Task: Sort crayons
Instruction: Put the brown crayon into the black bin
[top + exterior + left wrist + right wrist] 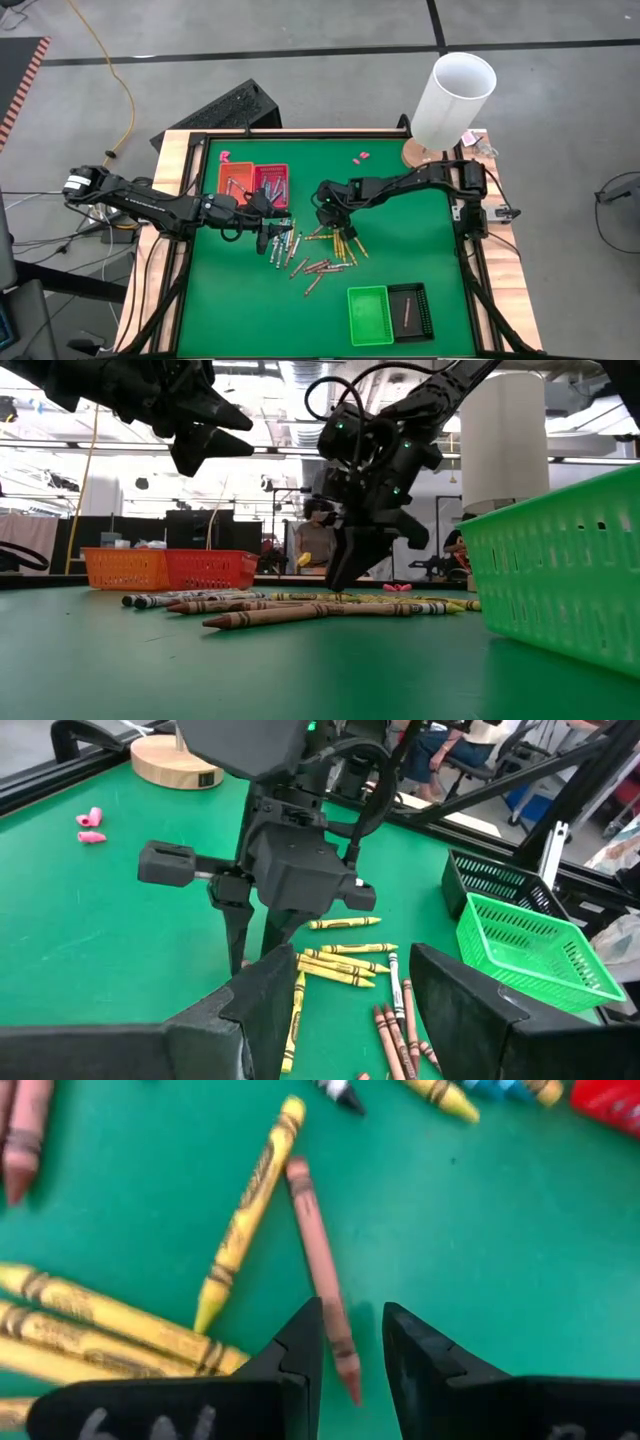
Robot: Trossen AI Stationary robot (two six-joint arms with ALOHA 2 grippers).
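Many crayons (315, 255) lie loose on the green mat: yellow ones (345, 240), brown-red ones (318, 268) and grey and blue ones (280, 245). My right gripper (350, 1355) is open and points down at the mat's middle (325, 213). One finger stands on each side of a brown-red crayon (322, 1270) that lies flat beside a yellow crayon (248, 1215). My left gripper (365, 1010) is open and empty. It hangs above the grey and blue crayons (272, 233), well clear of the mat in the low view (200, 445). My right gripper comes from above with its fingers (300, 1350) across the brown-red crayon's lower end (340, 1345), which lies on the mat. I cannot tell whether the fingers touch it.
An orange tray (235, 180) and a red tray (272, 182) stand at the far left. A green tray (368, 315) and a black tray (412, 308) stand at the near right. A white tube (455, 95) stands on a wooden base at the far right corner. Pink scraps (362, 156) lie near the far edge.
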